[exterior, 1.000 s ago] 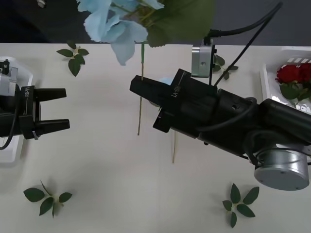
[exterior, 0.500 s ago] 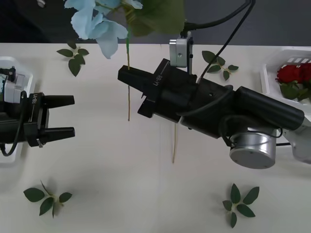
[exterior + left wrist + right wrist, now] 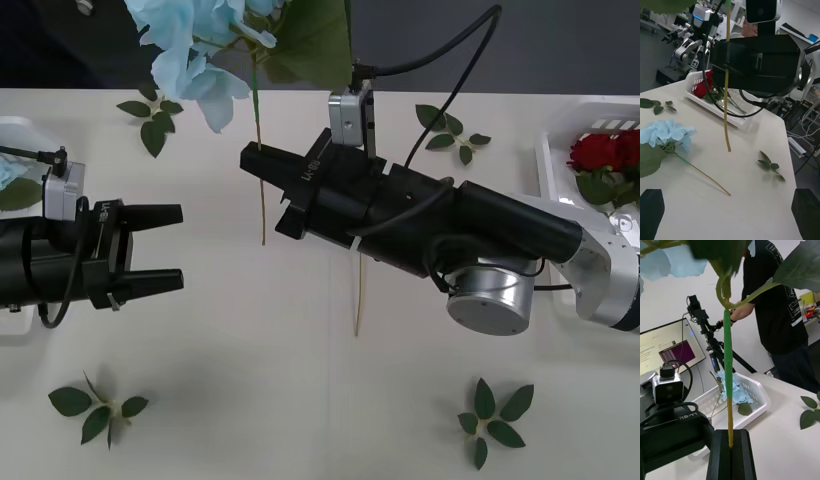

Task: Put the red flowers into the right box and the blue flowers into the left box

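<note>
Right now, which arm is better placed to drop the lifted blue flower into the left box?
Probably the left. The right gripper holds the blue flower by its stem at mid-table, while the open left gripper faces it beside the left box, ready for a handover.

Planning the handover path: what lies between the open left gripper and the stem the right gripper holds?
Bare tabletop in the front view separates left gripper from stem in right gripper.

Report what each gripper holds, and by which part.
The right gripper is shut on a blue flower, gripping its stem partway down. The left gripper is open, holding nothing.
</note>
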Robot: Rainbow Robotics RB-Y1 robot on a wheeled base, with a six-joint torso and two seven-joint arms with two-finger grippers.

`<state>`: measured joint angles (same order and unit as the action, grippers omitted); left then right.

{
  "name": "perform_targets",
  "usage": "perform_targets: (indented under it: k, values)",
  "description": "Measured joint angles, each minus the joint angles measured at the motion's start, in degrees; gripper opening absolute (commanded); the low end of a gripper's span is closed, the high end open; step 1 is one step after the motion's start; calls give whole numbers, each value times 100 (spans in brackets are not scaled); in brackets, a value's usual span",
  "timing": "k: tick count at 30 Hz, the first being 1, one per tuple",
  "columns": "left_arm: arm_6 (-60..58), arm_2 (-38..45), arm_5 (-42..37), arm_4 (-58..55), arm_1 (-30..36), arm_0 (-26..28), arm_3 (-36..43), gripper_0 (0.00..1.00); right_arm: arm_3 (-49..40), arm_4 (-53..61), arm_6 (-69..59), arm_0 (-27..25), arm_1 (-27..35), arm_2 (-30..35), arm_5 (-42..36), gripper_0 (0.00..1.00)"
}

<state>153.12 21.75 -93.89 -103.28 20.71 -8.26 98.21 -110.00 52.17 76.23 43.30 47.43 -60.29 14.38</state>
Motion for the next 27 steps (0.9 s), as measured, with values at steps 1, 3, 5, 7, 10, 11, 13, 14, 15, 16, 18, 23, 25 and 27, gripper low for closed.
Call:
perform_targets:
  k: [1, 3, 5, 7, 10, 11, 13, 14, 15, 16, 18, 23, 25, 27]
  values:
    - [0, 0, 0, 42, -45, 0, 0, 100, 0, -4, 0, 0, 0, -2, 0, 0]
    - [0, -4, 0, 86, -111, -1, 0, 100, 0, -19, 0, 0, 0, -3, 0, 0]
    - [0, -25, 2, 135, -170, -1, 0, 100, 0, -47, 0, 0, 0, -3, -3, 0]
    - [0, -93, 18, 191, -211, -2, 0, 100, -1, -55, 0, 0, 0, -3, -128, 0]
    - [0, -242, 134, 287, -247, -22, 0, 100, -3, -55, 0, 0, 0, -3, -536, 0]
    - [0, -289, 166, 326, -256, -31, 0, 100, -3, -55, 0, 0, -1, -3, -602, 0]
    - [0, -373, 225, 427, -290, -68, 0, 100, -6, -54, 0, 1, -6, -3, -678, 0]
    - [0, -405, 258, 470, -318, -97, 0, 100, -16, -52, 0, 1, -12, -3, -752, 0]
    - [0, -434, 290, 513, -353, -130, 0, 100, -35, -45, 0, 1, -19, -3, -841, 0]
    - [0, -458, 326, 564, -391, -165, 0, 100, -60, -27, 0, 1, -36, -3, -922, 0]
    - [0, -496, 391, 648, -461, -231, 0, 100, -123, 11, 0, 1, -84, -3, -1026, 0]
    - [0, -653, 602, 859, -587, -349, 0, 100, -268, 19, -1, 2, -131, -3, -1150, 0]
    - [0, -720, 623, 933, -618, -365, 0, 100, -279, 42, -1, 2, -131, -3, -1148, 0]
    - [0, -761, 623, 982, -667, -366, 0, 100, -279, 88, -1, 2, -131, -3, -1148, 0]
